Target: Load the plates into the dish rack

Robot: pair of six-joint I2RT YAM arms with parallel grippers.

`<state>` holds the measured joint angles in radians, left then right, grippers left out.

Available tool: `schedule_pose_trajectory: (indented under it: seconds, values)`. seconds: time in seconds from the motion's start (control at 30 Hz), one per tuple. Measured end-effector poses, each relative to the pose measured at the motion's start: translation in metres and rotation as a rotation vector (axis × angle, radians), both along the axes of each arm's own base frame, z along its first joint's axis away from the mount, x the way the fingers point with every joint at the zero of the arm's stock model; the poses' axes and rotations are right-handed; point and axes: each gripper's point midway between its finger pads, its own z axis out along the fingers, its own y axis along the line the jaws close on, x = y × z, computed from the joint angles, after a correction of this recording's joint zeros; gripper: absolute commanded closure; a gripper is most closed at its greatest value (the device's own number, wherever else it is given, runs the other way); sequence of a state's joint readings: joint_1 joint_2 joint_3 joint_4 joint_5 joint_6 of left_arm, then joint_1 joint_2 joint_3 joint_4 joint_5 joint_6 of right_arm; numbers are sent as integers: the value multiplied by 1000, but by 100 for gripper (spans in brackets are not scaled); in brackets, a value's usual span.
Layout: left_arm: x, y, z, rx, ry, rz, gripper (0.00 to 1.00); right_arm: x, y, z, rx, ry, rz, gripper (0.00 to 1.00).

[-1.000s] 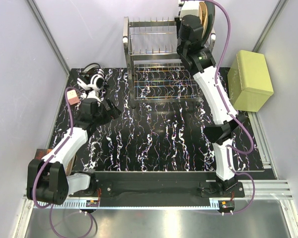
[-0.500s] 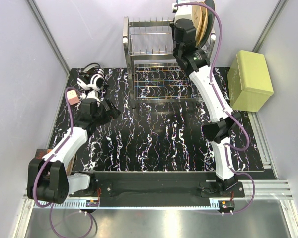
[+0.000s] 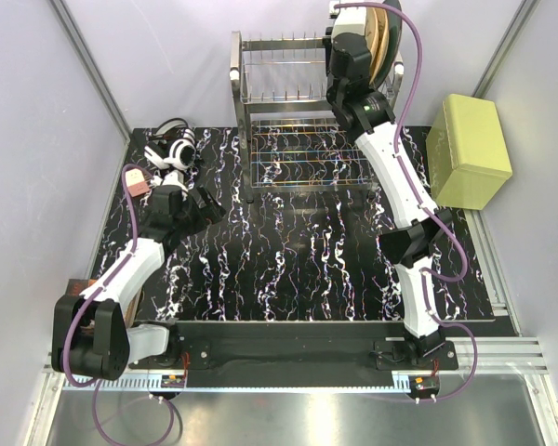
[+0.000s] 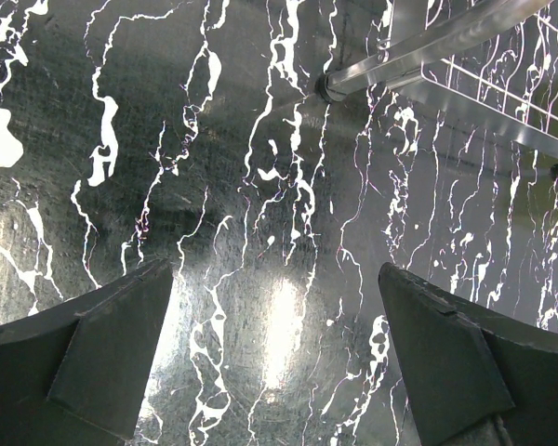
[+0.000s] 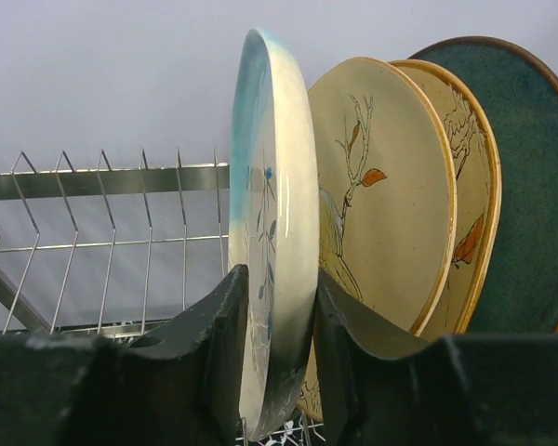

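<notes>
The right hand (image 5: 277, 279) straddles the cream plate (image 5: 279, 186) standing in the dish rack (image 5: 102, 177); grip unclear.

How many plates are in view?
4, all standing in the dish rack: cream plate between the right fingers, then two peach plates, then the teal plate. None appears hidden.

The right gripper (image 5: 277, 288) is reaching into the dish rack's (image 3: 279, 84) upper tier, its fingers (image 5: 214, 344) flanking the cream plate (image 5: 270, 186); two peach plates (image 5: 381, 186) and a teal plate (image 5: 530, 186) are crowding the slots just to its right, while the prongs (image 5: 102, 232) to its left are standing free. The left gripper (image 4: 279, 353) is hanging wide over bare counter (image 4: 260, 186), a rack foot (image 4: 330, 85) just ahead.
</notes>
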<state>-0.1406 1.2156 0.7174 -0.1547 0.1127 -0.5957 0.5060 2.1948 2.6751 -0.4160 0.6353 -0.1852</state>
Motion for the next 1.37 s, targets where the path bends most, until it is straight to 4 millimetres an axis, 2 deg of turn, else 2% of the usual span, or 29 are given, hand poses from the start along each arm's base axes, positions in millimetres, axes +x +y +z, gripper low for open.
schedule_pose_trajectory:
  seconds: [0.17, 0.23, 0.3, 0.33, 0.4, 0.43, 0.53, 0.63, 0.7, 0.8, 0.9, 0.97, 1.07, 1.17, 1.27, 1.37]
  values:
    - [0, 1, 0, 0, 0, 2, 1, 1, -2, 3, 6, -12, -3, 55]
    - [0, 1, 0, 0, 0, 2, 1, 1, -2, 4, 8, -15, -2, 48]
    - [0, 1, 0, 0, 0, 2, 1, 1, -1, 6, 10, -20, 0, 38]
    - [0, 1, 0, 2, 0, 1, 1, 0, -1, 6, 11, -21, 3, 27]
    - [0, 1, 0, 10, -3, -5, 1, -3, 0, 10, 5, -24, 8, 16]
    - [0, 2, 0, 16, -4, -10, 1, -6, 1, 12, -8, -24, 14, 1]
    - [0, 4, 0, 45, -13, -31, 1, -24, 3, 23, -46, -25, 33, 0]
    - [3, 6, 6, 95, -36, -63, 1, -49, -1, 43, -86, -46, 50, 0]
    - [8, 10, 18, 138, -65, -80, 1, -68, -11, 62, -106, -75, 47, 0]
    - [21, 16, 45, 207, -147, -97, 1, -95, -32, 83, -132, -110, 28, 0]
    - [30, 22, 76, 286, -236, -118, 1, -127, -55, 86, -169, -114, 17, 0]
    - [33, 26, 94, 342, -286, -140, 1, -148, -71, 72, -193, -86, 3, 0]
    - [34, 33, 115, 429, -347, -157, 1, -177, -95, 41, -215, -13, -32, 0]
    - [33, 41, 127, 502, -383, -165, 1, -209, -119, -8, -233, 111, -55, 0]
    - [29, 46, 130, 544, -388, -169, 1, -237, -142, -49, -235, 202, -74, 0]
    - [25, 48, 130, 554, -381, -171, 1, -261, -177, -93, -244, 290, -143, 0]
